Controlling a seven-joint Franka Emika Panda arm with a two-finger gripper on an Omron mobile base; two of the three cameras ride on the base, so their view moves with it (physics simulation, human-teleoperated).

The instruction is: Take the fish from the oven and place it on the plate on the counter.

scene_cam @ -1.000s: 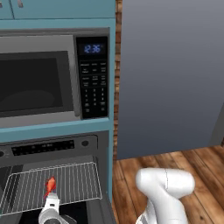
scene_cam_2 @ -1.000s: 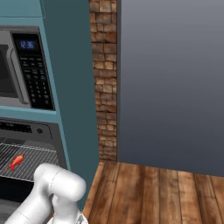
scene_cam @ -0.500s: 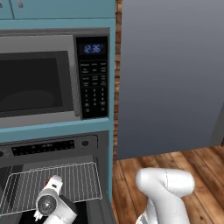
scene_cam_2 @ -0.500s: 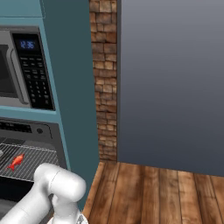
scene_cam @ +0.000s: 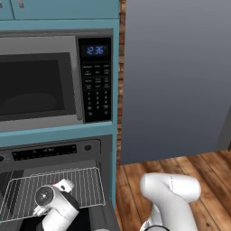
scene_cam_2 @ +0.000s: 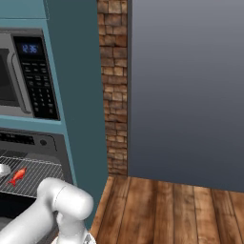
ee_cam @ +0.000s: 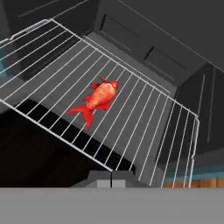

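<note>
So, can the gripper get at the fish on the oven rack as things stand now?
Probably yes. The fish lies alone on the wire rack of the open oven, nothing over it. But the gripper is shut and apart from it, so it must open first.

Blue digits "12:36" readable on the clock display (scene_cam: 95, 49) atop the microwave's (scene_cam: 40, 83) dark keypad panel (scene_cam: 96, 97). Same display (scene_cam_2: 29, 48) seen in the right base view, digits small there but still readable. Keypad button labels too small to read. Pale markings on the oven's control strip (scene_cam: 44, 152) illegible.
</note>
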